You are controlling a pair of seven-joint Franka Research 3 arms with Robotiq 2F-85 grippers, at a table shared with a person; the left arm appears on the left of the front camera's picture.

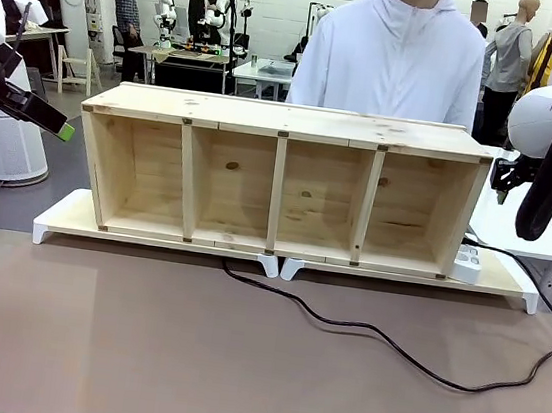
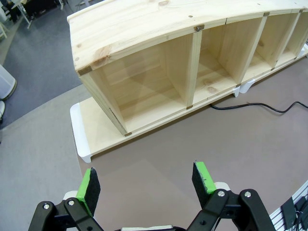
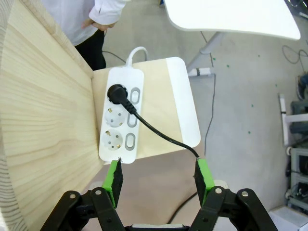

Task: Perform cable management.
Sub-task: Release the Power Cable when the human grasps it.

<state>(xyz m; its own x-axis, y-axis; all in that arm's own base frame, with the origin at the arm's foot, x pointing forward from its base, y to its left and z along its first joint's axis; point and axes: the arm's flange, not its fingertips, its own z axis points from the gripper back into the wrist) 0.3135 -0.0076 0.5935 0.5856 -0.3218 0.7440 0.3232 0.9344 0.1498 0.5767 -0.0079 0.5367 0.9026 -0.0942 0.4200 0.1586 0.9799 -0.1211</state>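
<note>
The cable [image 1: 390,343] is lying loose across the desk [image 1: 137,351], running from under the shelf [image 1: 280,177] near its middle, curving right and looping back up to the strip [image 3: 120,113] at the shelf's right end, where its plug [image 3: 117,93] is sitting in the top socket. The right pincer [image 3: 159,178] is hovering well above the strip, wide open and gripping nothing, with the cable passing under its right finger (not touching it, as far as I can tell). The left pincer [image 2: 147,185] is also gaping empty, hanging over bare desk in front of the shelf's left end, well apart from the cable.

The approach seems to be under way, with no grasp made yet. Next, the right pincer is probably needing to drop onto the plug or the cable just beside it, lining its fingers across that thin cord before closing.
</note>
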